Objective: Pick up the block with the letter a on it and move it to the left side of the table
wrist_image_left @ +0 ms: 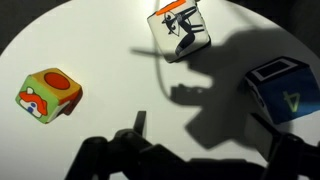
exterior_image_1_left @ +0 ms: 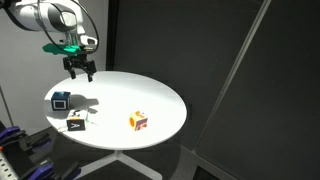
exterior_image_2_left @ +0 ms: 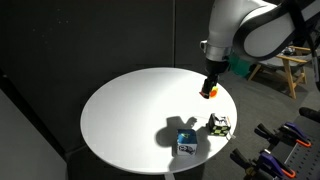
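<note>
The gripper (exterior_image_1_left: 81,70) hovers above the surface (exterior_image_1_left: 150,90) with jaws spread and empty, well apart from the block with the letter a (exterior_image_1_left: 76,121) near the rim. Risk: the blue-edged cube (exterior_image_1_left: 62,100) stands near, so a misaimed descent could grab or knock it. As a cube it has no long axis; its facing cannot be told.

1. Both exterior views look down at an angle on the whole round tabletop (exterior_image_1_left: 150,90) from some way off, from different sides.
2. In the wrist view the tabletop (exterior_image_2_left: 130,110) fills more of the picture.
3. The wrist view looks steeply down on the tabletop (wrist_image_left: 100,50) from close by.
</note>
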Available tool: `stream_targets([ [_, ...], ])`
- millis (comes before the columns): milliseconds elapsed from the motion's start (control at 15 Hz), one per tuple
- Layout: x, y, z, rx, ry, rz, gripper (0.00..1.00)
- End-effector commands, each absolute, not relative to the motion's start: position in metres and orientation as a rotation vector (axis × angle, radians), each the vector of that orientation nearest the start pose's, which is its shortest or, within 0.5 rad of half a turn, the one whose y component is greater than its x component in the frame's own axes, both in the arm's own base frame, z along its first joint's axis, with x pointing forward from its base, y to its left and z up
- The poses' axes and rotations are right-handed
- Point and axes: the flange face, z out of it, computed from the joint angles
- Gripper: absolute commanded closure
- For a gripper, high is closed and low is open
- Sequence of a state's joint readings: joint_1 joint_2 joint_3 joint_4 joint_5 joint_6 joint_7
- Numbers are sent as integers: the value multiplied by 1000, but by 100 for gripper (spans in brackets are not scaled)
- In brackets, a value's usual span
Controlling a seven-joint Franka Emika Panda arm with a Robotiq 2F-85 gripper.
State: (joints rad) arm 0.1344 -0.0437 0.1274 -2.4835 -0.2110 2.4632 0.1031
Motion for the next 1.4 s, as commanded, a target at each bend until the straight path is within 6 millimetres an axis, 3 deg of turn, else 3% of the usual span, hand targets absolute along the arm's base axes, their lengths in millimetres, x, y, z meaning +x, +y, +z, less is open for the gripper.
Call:
stream_targets([
  [0, 449, 111, 326, -3272, -278, -53, 0],
  [400, 431, 106, 347, -3216, -115, 55, 0],
  [933, 422, 103, 381, -3143, -93, -68, 0],
  [1333, 426, 107, 380, -3154, -75, -69, 0],
])
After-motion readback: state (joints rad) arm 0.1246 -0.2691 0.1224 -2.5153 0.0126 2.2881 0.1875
